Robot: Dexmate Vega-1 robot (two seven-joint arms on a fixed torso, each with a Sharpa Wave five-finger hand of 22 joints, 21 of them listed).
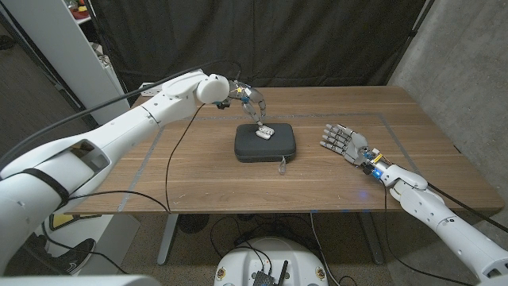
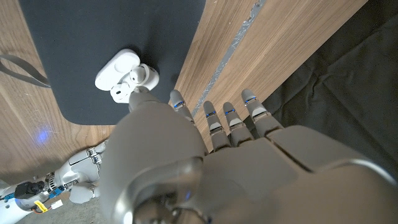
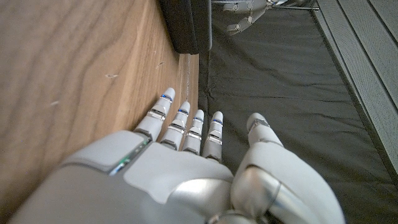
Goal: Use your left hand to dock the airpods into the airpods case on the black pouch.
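Wooden surface [image 1: 198,171] carries black pouch [image 1: 255,147] with airpods case [image 1: 265,131]; left robot hand [image 1: 252,102] fingertip touches it, nothing gripped; right robot hand [image 1: 343,141] spread.

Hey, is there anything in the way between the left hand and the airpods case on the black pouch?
Nothing visible is. The left hand hangs right over the airpods case, a fingertip at its open edge in the left wrist view. The case lies alone on the black pouch. The right hand is off to the side.
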